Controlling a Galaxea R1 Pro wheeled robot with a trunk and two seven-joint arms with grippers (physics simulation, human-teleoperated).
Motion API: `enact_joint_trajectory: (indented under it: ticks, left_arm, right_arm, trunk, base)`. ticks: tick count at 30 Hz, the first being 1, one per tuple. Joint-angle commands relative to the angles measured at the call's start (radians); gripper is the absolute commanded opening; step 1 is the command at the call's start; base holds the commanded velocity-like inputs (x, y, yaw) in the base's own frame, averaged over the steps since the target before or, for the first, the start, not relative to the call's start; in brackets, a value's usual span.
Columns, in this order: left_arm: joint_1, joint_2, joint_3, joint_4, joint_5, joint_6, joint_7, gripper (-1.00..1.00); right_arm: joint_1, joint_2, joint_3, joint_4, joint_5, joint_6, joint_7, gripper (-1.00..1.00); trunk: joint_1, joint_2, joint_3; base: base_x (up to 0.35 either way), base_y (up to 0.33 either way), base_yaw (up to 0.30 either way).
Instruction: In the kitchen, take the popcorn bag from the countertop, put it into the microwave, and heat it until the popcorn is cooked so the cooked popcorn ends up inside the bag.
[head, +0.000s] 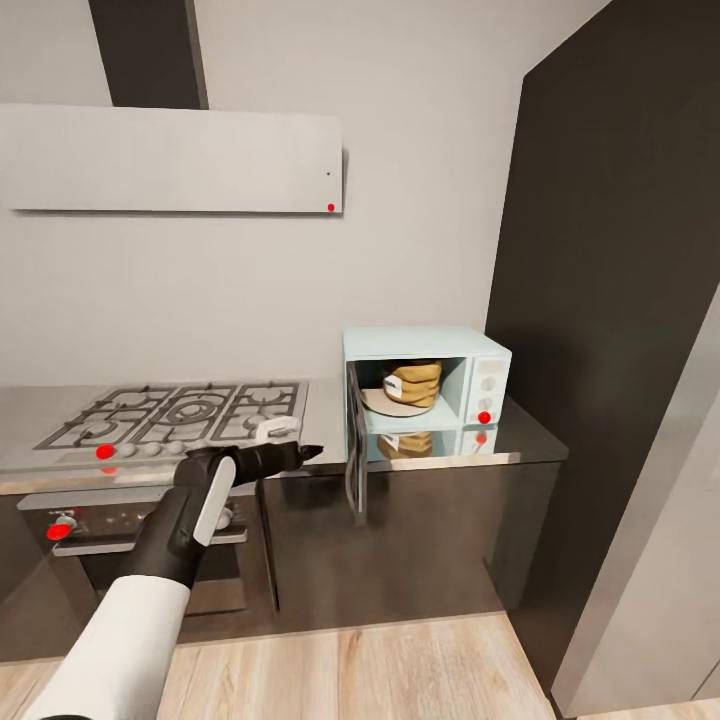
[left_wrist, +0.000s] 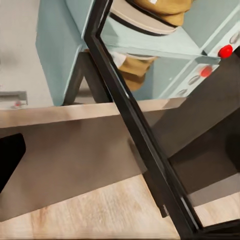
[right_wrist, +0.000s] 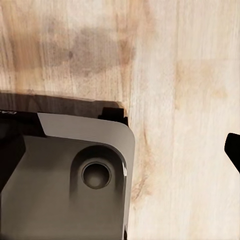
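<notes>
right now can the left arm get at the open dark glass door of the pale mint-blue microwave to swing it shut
Probably yes. The left gripper hangs just left of the open dark glass door of the pale mint-blue microwave, at about its height, with nothing between them. The orange-brown popcorn bag sits inside, clear of the door.

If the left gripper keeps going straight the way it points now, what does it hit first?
Most likely the open microwave door: the left gripper points right at its edge. Depth is unclear, so it could pass just in front.

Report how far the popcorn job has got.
Done: the popcorn bag sits on the plate inside the microwave. In hand: the left gripper hangs just short of the open door. Left: shutting the door and heating; no cooked popcorn can be made out.
</notes>
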Motion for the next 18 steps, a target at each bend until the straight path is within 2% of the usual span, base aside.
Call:
enact_joint_trajectory:
  ticks: [1, 5, 8, 10, 17, 18]
  left_arm:
    - [-0.001, -0.001, 0.0, -0.001, -0.001, 0.005, -0.004, 1.0]
    - [-0.001, -0.006, -0.003, 0.011, 0.005, 0.003, -0.003, 1.0]
    - [-0.001, -0.015, -0.003, 0.033, 0.008, -0.058, -0.01, 1.0]
    - [-0.001, -0.015, -0.003, 0.037, 0.01, -0.072, -0.013, 1.0]
    - [-0.001, -0.015, -0.004, 0.094, 0.009, -0.086, -0.022, 1.0]
    - [-0.001, -0.013, -0.005, 0.105, 0.008, -0.087, -0.049, 1.0]
  right_arm:
    - [-0.001, -0.001, -0.008, 0.003, 0.01, -0.006, 0.002, 1.0]
    - [-0.001, -0.001, -0.008, 0.003, 0.01, -0.006, 0.002, 1.0]
    - [-0.001, -0.001, -0.008, 0.003, 0.01, -0.006, 0.002, 1.0]
    - [-0.001, -0.001, -0.008, 0.003, 0.01, -0.006, 0.002, 1.0]
    - [-0.001, -0.001, -0.009, 0.003, 0.005, -0.005, 0.002, 1.0]
    - [-0.001, -0.001, -0.01, 0.003, 0.003, -0.005, 0.001, 1.0]
  trunk:
    - [0.0, -0.001, -0.001]
    - [0.0, -0.001, -0.001]
    - [0.0, -0.001, -0.001]
    - [0.0, -0.001, -0.001]
    - [0.0, -0.001, -0.001]
    - [0.0, -0.001, 0.0]
  base:
    - [0.0, 0.0, 0.0]
    - [0.015, 0.0, 0.0]
    - [0.226, 0.0, 0.0]
    - [0.117, 0.0, 0.0]
    - [0.013, 0.0, -0.028]
    - [0.001, 0.0, -0.179]
